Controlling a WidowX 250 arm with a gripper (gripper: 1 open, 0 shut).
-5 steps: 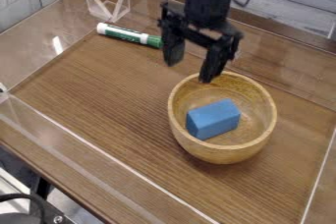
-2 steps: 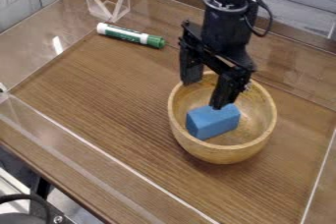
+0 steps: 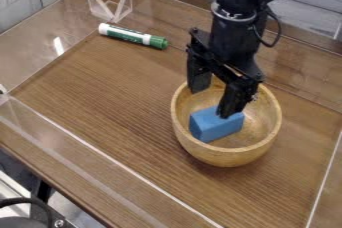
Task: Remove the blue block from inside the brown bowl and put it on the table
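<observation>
Currently: pre-grasp | gripper jaws spread above blue block in brown bowl | next: descend, pinch block, lift to table.

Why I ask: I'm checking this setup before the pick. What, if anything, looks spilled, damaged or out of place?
Nothing stands out. The brown bowl sits upright on the table with the blue block inside; the gripper, open, hangs over the block. A marker lies flat near the far wall.
</observation>
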